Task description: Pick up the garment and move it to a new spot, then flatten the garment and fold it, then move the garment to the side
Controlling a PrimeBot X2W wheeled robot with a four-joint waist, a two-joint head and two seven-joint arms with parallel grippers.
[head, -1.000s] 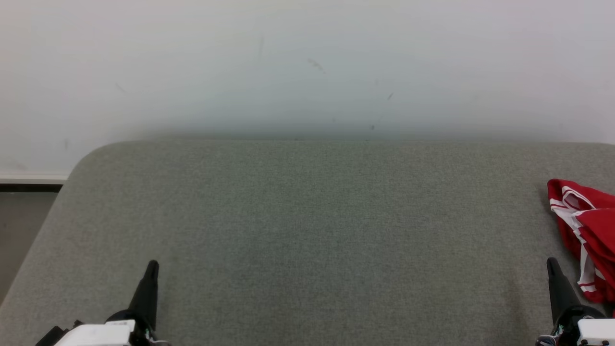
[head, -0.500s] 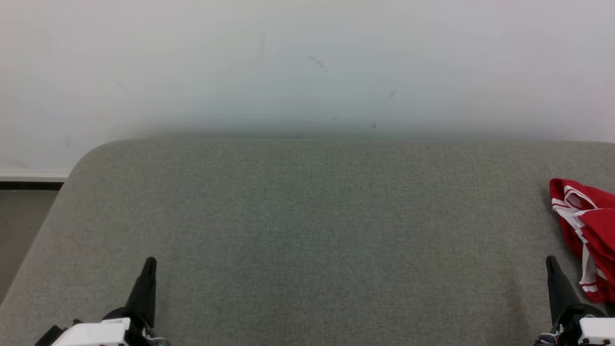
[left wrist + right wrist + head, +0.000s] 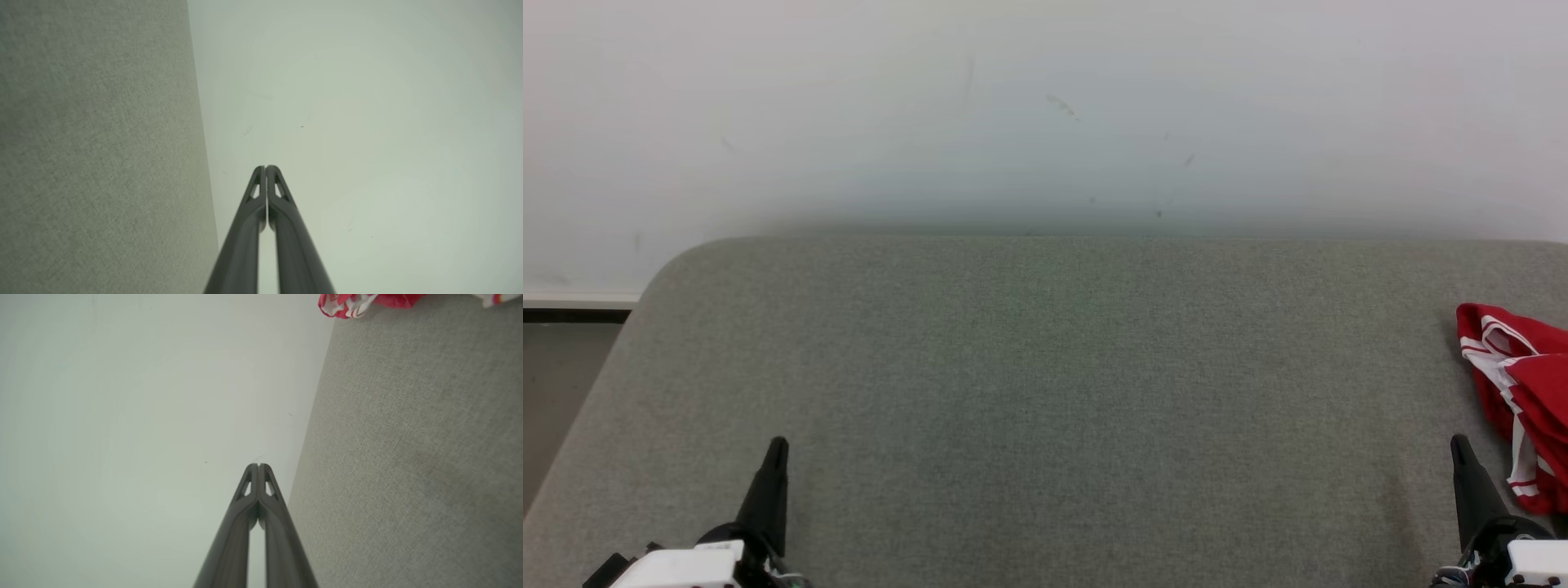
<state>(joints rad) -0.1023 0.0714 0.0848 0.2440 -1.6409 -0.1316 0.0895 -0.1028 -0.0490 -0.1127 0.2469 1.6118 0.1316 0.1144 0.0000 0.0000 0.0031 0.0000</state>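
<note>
Running off the right edge, crumpled red garment (image 3: pixel 1532 382).

Grey-green fabric-covered padded surface with rounded far corner (image 3: pixel 1045 392); crumpled red garment with white stripes (image 3: pixel 1515 392) lies on it at frame's right edge.

crumpled red-and-white garment (image 3: pixel 1523 392), far right

The garment (image 3: pixel 1523 392) lies on the counter (image 3: pixel 1045 392), well to the right. The left claw (image 3: pixel 778 446) is over its front left, and the right claw (image 3: pixel 1459 443) over its front right, just beside the garment. A wall (image 3: pixel 1045 122) stands behind the counter.
</note>
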